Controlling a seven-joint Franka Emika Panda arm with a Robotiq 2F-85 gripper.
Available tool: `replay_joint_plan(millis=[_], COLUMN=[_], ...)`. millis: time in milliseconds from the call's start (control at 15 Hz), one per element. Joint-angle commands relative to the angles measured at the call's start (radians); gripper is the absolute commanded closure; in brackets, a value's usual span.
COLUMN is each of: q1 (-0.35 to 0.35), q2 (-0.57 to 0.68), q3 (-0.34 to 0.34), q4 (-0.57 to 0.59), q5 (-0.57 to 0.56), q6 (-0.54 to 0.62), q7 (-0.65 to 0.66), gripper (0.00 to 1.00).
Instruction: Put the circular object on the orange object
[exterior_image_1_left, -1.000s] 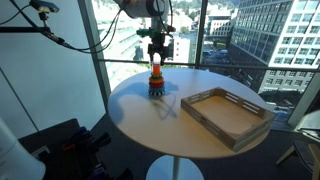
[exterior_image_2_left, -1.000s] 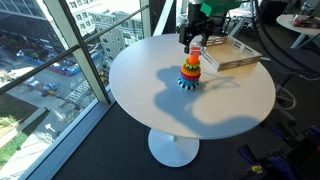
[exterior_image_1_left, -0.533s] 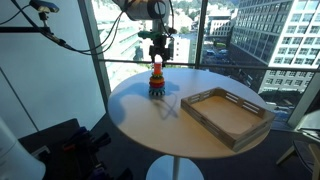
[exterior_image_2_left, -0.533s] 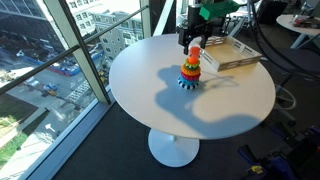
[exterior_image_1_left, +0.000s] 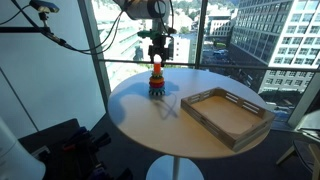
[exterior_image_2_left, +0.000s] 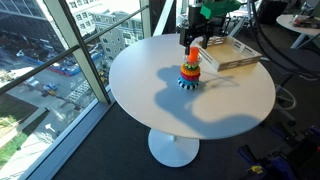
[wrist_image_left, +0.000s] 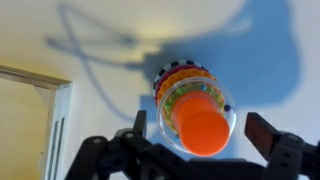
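The stacking toy stands on the round white table in both exterior views (exterior_image_1_left: 157, 82) (exterior_image_2_left: 190, 70), dark blue base at the bottom. Its orange upper piece (wrist_image_left: 203, 128) fills the middle of the wrist view. The pale, see-through ring (wrist_image_left: 233, 118) lies around the orange piece, over the coloured rings below. My gripper (wrist_image_left: 200, 130) hangs directly above the toy, open, with a finger on each side and a gap to the ring. The gripper also shows above the toy in both exterior views (exterior_image_1_left: 157, 47) (exterior_image_2_left: 195, 38). The ring is too small to make out there.
A large wooden tray (exterior_image_1_left: 215, 96) (exterior_image_2_left: 236, 63) lies on the table beside the toy; its corner shows in the wrist view (wrist_image_left: 30, 110). The table (exterior_image_1_left: 140, 120) stands next to tall windows. Cables and other equipment are on the floor around it.
The gripper has shifted only slightly above the toy. The toy and the tray have stayed in place.
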Motion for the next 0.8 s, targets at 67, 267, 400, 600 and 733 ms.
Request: replay_joint_plan(millis=[67, 267, 400, 600, 733], q1=[-0.007, -0.004, -0.001, -0.005, -0.008], q2=[-0.028, -0.063, -0.089, -0.133, -0.174], q3=[0.009, 0.004, -0.001, -0.006, -0.01], q4=[0.032, 0.021, 0.004, -0.025, -0.062], q5=[0.011, 0.002, -0.009, -0.01, -0.015], q6=[-0.087, -0.11, -0.114, -0.125, -0.121], q7=[-0.022, -0.005, 0.011, 0.021, 0.026], gripper=[0.0, 0.0, 0.0, 0.0, 0.0])
